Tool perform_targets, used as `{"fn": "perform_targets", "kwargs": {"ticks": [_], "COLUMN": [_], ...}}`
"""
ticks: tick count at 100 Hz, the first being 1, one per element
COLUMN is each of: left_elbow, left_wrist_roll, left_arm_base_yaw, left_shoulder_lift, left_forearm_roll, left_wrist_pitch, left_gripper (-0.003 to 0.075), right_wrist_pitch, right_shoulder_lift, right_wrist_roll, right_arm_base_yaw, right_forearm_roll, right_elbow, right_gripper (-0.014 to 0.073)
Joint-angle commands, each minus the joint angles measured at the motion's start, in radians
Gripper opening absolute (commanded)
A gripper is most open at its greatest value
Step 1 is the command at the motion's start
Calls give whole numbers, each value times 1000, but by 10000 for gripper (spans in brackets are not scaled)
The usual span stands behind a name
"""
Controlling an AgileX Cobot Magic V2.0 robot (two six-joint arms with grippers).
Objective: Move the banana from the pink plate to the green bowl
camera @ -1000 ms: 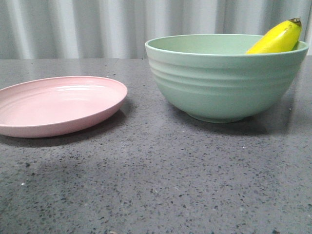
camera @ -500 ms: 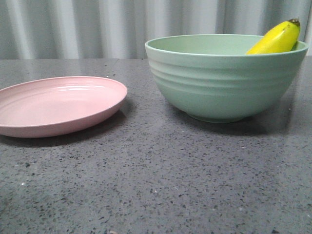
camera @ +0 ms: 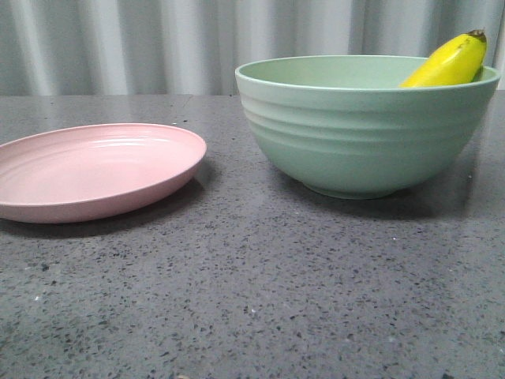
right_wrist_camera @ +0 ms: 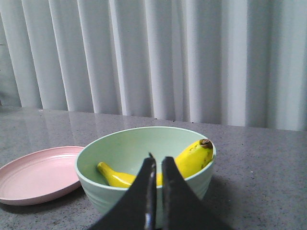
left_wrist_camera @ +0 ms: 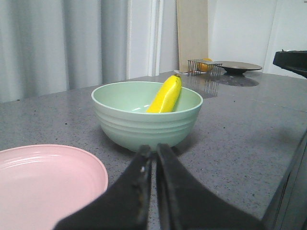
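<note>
Speckled grey stone tabletop (camera: 260, 300), pale curtains behind. Glossy yellow curved banana (camera: 448, 61) propped inside ridged mint-green bowl (camera: 359, 134), right; shallow pink plate (camera: 87, 170) emptied, left. Left gripper (left_wrist_camera: 154, 165) and right gripper (right_wrist_camera: 157, 175) closed on nothing, task judged complete.

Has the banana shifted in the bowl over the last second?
No. The banana leans on the green bowl rim's right side as before, stem tip at the same spot.

Your banana (camera: 450, 61) sits inside the green bowl (camera: 363, 134); the pink plate (camera: 95, 170) lies bare.

You see the glossy yellow fruit leaning on the bowl's inner wall, its dark-tipped end poking above the rim and its other end down on the floor of the bowl. The ridged mint bowl stands upright beside the shallow plate, near it but not touching.
</note>
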Motion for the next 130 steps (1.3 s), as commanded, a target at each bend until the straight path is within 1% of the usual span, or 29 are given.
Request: {"fn": "perform_targets", "kwargs": {"ticks": [1, 44, 48, 51, 63, 86, 101, 109, 112, 120, 126, 130], "left_elbow": [-30, -20, -11, -3, 46, 96, 149, 190, 187, 187, 187, 187], "left_wrist_roll": [-8, -6, -6, -6, -6, -6, -8, -14, -30, -78, -85, -87], "left_arm_base_yaw": [-4, 0, 11, 25, 130, 416, 596, 671, 695, 759, 795, 817], "left_shoulder_lift": [7, 7, 7, 7, 7, -14, -90, -144, -166, -219, -252, -257], "left_forearm_roll": [-10, -7, 4, 41, 185, 187, 180, 174, 171, 166, 166, 166], "left_wrist_pitch": [-79, -93, -105, -107, -105, -89, -82, -73, 0, 114, 223, 270], "left_gripper": [-20, -20, -20, -20, -20, -20, -20, -20, -20, -20, -20, -20], "right_wrist_pitch": [-68, -68, -68, -68, -68, -68, -68, -68, -68, -68, -68, -68], "right_shoulder_lift": [2, 2, 2, 2, 2, 2, 2, 2, 2, 2, 2, 2], "right_wrist_roll": [-13, -13, -13, -13, -13, -13, -13, -13, -13, -13, -13, -13], "right_arm_base_yaw": [-4, -4, -4, -4, -4, -4, -4, -4, -4, -4, -4, -4], "right_forearm_roll": [-6, -6, -6, -6, -6, -6, -6, -6, -6, -6, -6, -6], "right_elbow": [-24, -24, -24, -24, -24, -24, -24, -24, -24, -24, -24, -24], "right_gripper": [-64, -64, -64, -64, -64, -64, -64, -64, -64, -64, -64, -64]}}
